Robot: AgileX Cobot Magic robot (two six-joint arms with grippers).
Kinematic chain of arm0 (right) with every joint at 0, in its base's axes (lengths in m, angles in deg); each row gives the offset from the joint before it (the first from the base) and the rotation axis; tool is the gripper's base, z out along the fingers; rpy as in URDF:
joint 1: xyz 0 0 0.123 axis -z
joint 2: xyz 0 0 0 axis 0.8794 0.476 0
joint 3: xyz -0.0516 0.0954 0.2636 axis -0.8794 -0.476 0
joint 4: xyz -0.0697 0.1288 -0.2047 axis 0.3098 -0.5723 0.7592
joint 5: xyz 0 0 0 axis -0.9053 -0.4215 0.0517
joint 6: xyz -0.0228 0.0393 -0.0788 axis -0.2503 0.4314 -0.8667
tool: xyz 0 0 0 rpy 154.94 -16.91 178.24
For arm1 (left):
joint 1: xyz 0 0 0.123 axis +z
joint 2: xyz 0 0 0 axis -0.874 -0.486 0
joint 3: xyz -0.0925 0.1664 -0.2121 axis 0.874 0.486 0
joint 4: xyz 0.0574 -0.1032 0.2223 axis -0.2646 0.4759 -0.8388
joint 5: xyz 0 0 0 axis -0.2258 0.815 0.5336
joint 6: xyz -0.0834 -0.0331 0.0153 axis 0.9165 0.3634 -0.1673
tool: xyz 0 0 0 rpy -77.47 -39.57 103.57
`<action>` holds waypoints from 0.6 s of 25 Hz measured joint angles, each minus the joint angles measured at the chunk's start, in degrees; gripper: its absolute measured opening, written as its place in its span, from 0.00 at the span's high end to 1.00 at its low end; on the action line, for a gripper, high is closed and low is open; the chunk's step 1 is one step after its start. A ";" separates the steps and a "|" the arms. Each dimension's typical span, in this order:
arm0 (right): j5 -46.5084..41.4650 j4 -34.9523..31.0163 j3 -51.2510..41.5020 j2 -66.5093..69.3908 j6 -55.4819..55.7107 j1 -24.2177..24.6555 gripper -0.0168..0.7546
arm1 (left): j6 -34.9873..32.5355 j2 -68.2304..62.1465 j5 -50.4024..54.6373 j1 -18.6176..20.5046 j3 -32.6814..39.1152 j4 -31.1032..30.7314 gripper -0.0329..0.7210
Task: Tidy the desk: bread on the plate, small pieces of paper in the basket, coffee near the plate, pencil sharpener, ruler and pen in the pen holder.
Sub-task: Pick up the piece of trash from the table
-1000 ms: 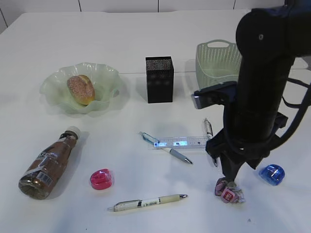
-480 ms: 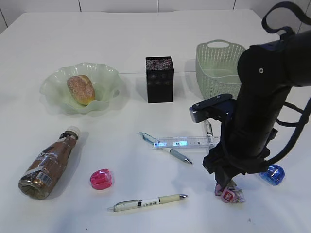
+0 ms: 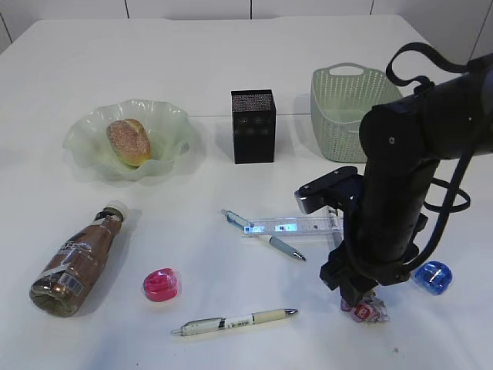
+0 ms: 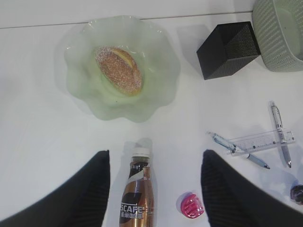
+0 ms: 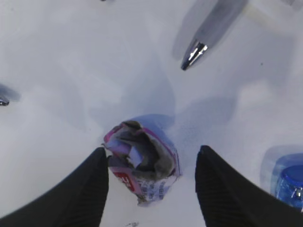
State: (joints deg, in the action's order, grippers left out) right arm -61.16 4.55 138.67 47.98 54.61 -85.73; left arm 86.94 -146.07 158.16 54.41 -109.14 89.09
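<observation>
Your right gripper (image 5: 150, 177) hangs with jaws spread on either side of the crumpled pink-and-white paper wad (image 5: 142, 163) on the white table (image 3: 231, 69), so closing off-centre could squirt it toward the blue plastic sharpener (image 3: 431, 276), well short of the sage-green woven basket (image 3: 343, 100).

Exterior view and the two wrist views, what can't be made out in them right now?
- Right pincer: in the exterior view the arm hides it; only the wrist view shows it open around the paper wad.
- Wad's print: too blurred to read.
- Basket interior: rim hides it in the exterior view, cut off by the edge in the left wrist view.
- Pen holder contents: mesh walls hide them.
</observation>
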 joint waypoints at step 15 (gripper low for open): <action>0.59 -0.68 0.00 3.47 -0.13 0.00 0.33 | 0.00 0.00 0.00 0.00 0.00 0.00 0.39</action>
State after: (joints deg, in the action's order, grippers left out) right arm -60.57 3.88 138.67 51.45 54.48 -85.73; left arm 86.94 -146.07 158.16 54.41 -109.14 89.09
